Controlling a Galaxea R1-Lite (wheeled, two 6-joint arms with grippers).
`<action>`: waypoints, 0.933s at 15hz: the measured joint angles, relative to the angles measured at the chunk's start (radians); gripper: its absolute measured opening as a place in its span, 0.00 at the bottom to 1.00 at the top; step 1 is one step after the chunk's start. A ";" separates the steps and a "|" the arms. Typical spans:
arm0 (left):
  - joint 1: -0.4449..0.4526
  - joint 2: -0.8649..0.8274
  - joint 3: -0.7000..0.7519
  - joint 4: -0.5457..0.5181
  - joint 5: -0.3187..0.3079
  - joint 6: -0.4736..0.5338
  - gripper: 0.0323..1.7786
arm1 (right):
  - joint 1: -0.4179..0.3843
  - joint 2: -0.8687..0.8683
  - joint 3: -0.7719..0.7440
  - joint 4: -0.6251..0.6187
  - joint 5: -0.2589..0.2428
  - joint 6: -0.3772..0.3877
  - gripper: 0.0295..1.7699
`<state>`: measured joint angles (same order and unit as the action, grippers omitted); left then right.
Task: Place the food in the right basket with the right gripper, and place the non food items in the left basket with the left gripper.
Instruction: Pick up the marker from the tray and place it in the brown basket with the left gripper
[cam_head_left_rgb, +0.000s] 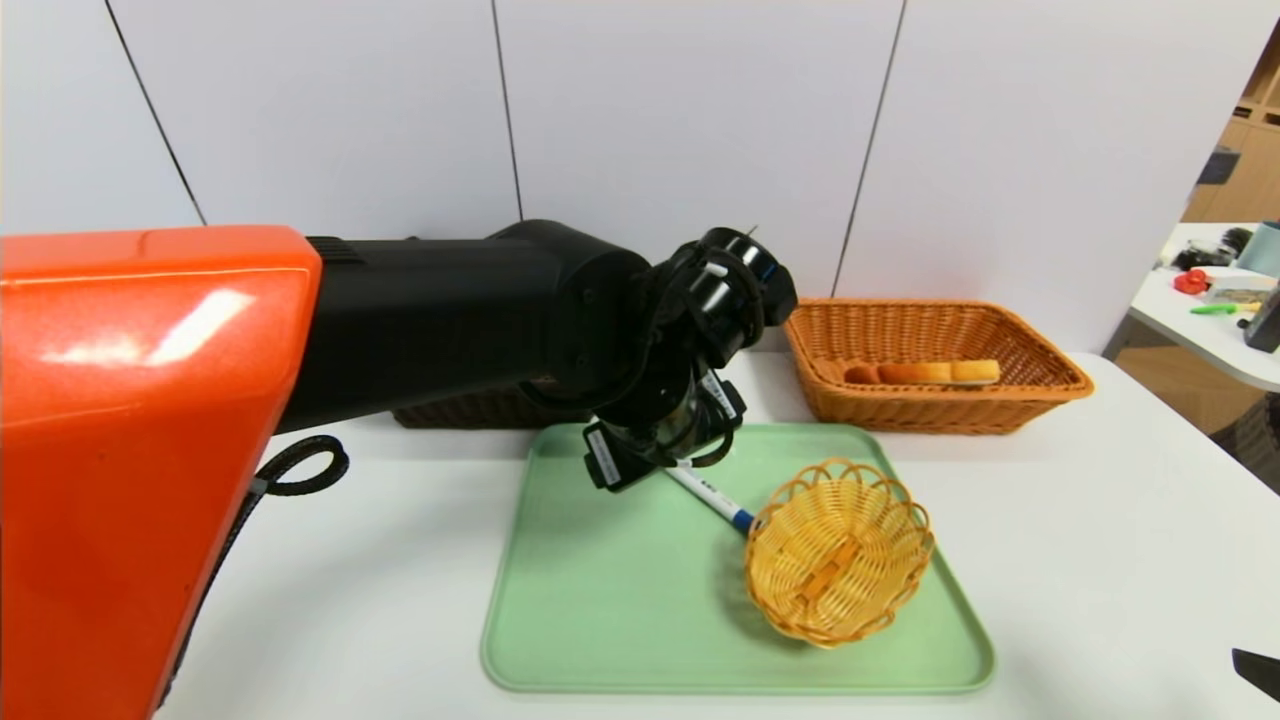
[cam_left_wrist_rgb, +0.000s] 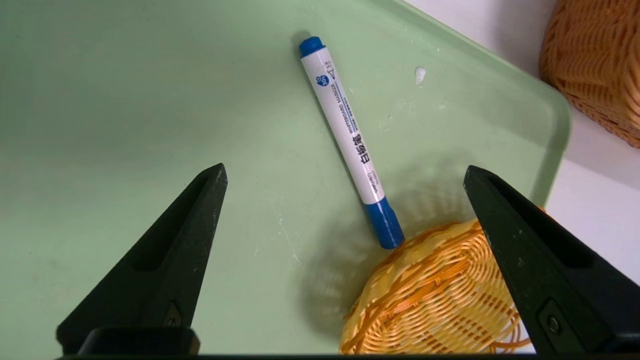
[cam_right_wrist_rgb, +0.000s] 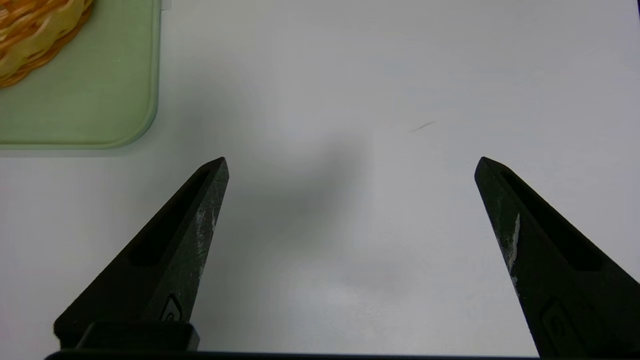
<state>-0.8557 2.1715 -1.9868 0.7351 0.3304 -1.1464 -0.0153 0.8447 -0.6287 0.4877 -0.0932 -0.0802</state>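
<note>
Nearest, at the lower right edge, the right gripper (cam_right_wrist_rgb: 351, 160) hangs over the white table (cam_head_left_rgb: 1130, 560), just beside the green tray (cam_head_left_rgb: 600, 620), its fingers spread wide with nothing between them. From the left, an orange-and-black arm (cam_head_left_rgb: 450, 320) reaches across to the tray. On the tray's right side sits a small round yellow basket (cam_head_left_rgb: 840, 560), tilted. A white marker (cam_left_wrist_rgb: 342, 120) with blue ends lies slantwise on the tray, its blue cap right at the small basket's edge. The left gripper (cam_left_wrist_rgb: 345, 167) is above the marker, fingers wide open on either side of it, holding nothing. Behind the tray to the left, the dark brown basket (cam_head_left_rgb: 480, 412) is mostly hidden by the arm; its contents cannot be seen. Behind the tray to the right stands the orange basket (cam_head_left_rgb: 940, 415), with the bread (cam_head_left_rgb: 925, 373) inside. A pale panelled wall (cam_head_left_rgb: 690, 110) rises behind.
</note>
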 joint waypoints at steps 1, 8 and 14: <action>0.001 0.011 -0.003 -0.009 0.000 0.000 0.95 | -0.001 -0.012 0.008 0.001 -0.001 0.005 0.96; 0.021 0.089 -0.007 -0.061 -0.013 0.004 0.95 | -0.002 -0.051 0.011 0.006 -0.021 0.010 0.96; 0.043 0.127 -0.007 -0.059 -0.041 0.020 0.95 | -0.003 -0.071 -0.020 0.056 -0.026 0.005 0.96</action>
<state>-0.8130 2.2985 -1.9940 0.6757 0.2889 -1.1262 -0.0181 0.7736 -0.6489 0.5436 -0.1196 -0.0753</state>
